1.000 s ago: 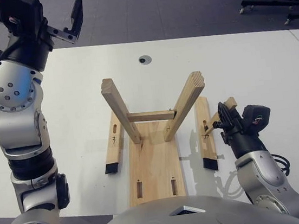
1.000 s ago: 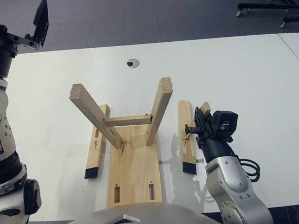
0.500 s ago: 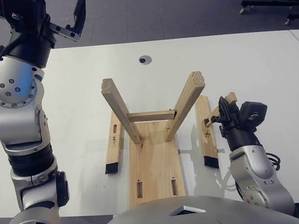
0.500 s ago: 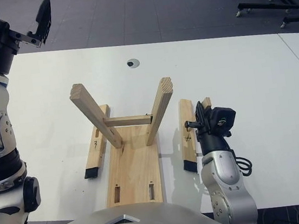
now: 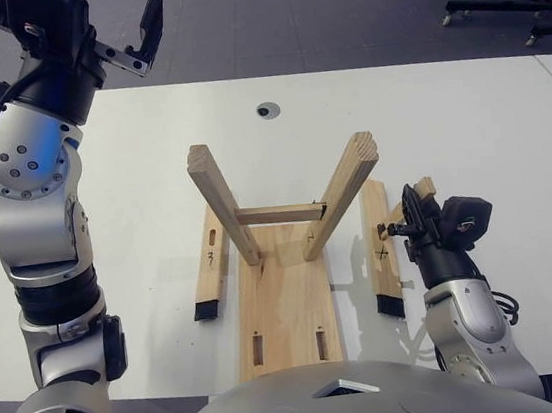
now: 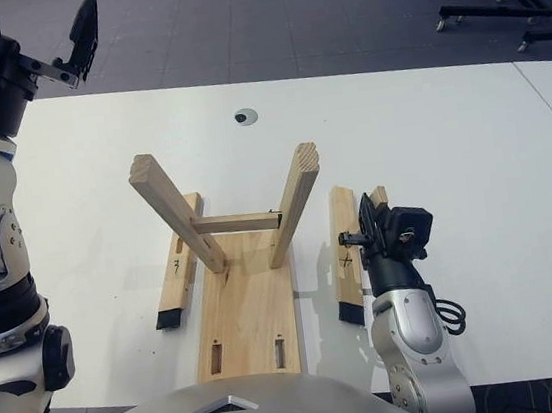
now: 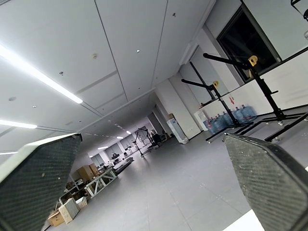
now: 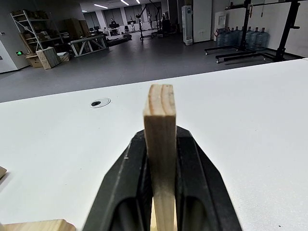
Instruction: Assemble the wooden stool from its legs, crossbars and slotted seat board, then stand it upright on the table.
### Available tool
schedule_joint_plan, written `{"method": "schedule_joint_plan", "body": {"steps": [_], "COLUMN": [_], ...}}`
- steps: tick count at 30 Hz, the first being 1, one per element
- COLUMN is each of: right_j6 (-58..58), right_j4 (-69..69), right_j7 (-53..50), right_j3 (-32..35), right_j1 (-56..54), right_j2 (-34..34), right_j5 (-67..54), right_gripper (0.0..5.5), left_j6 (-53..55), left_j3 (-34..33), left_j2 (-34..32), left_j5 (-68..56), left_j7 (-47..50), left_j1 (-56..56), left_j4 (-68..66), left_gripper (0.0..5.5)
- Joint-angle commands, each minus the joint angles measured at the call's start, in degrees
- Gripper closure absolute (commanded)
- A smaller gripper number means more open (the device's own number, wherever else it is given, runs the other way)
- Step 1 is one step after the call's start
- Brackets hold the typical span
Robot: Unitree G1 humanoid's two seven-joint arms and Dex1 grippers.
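Board (image 5: 288,301) is lying flat on the white surface (image 5: 509,137), close to the robot, with 2 legs standing in it: the left leg (image 5: 217,202) and the right leg (image 5: 344,188) are leaning apart toward their tops, and a crossbar (image 5: 279,213) is joining them partway up. The left loose leg (image 5: 209,265) is lying flat just beside the board's left edge and the right loose leg (image 5: 380,244) just beside its right edge, each pointing its dark end toward the robot. The right pincer (image 5: 411,222) is sitting just right of the right loose leg, clamping a 2nd crossbar (image 8: 161,125) between its 2 black fingers (image 8: 130,183), with the end grain sticking out past the tips. The left pincer (image 7: 151,163) is hanging high over the far left edge of the surface, spread wide and gripping nothing. A round hole (image 5: 267,110) is showing in the surface beyond the legs.
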State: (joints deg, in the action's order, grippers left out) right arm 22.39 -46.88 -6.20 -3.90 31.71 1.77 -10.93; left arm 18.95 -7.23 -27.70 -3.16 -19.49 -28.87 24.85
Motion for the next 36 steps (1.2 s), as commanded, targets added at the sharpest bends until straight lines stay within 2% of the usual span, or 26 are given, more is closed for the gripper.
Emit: {"method": "schedule_joint_plan", "body": {"steps": [1, 11, 25, 36], "right_j6": [2.9, 4.2, 1.3, -1.4], "right_j4": [-1.4, -3.2, 3.9, -0.1], "right_j7": [-0.4, 1.0, 4.1, 5.5], "right_j3": [-0.4, -1.4, 1.9, 4.7], "right_j1": [-0.7, -3.4, -0.1, 3.0], "right_j2": [-0.3, 0.6, -0.2, 0.5], "right_j5": [0.4, 1.5, -0.7, -1.0], "right_gripper": [5.11, 5.11, 5.11, 5.11], "left_j6": [0.8, 0.3, -0.4, -0.3], "left_j3": [-0.1, -0.2, 0.9, -0.1], "left_j2": [-0.5, -0.3, -0.2, -0.9], "left_j5": [0.5, 1.7, 2.2, 2.7], "left_j7": [0.4, 0.7, 1.5, 1.4], "left_j1": [0.8, 2.8, 2.7, 3.8], "left_j4": [0.7, 1.5, 1.3, 2.5], "left_gripper": [0.12, 0.12, 0.12, 0.12]}}
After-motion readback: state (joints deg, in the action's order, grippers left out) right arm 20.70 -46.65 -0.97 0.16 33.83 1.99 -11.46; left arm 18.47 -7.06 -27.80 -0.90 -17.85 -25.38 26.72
